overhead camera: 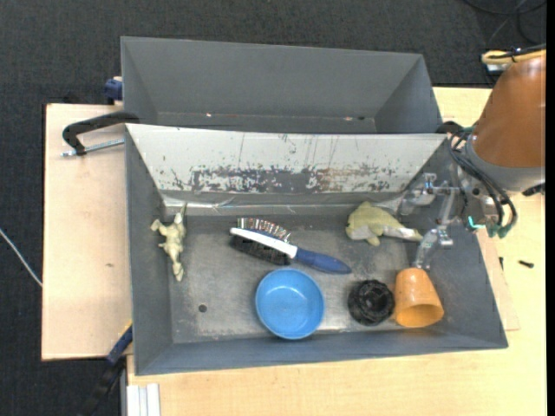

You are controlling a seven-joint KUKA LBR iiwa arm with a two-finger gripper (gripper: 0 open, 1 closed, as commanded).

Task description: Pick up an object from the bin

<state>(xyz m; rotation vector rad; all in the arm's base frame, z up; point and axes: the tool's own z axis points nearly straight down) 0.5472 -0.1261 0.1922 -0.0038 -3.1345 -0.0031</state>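
At the right of the bin [260, 94], claw [421, 226] held spread, nothing pinched, green toy [375, 223] just left, orange cup [418, 298] near, black wheel [371, 302] beside it.

Rounded orange cover [518, 111]; dark looped cables [496, 208], teal spot; 2 slim silver metal fingers [430, 244].

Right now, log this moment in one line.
gripper: right side of bin, above orange cup | nearby: pale toy, black wheel
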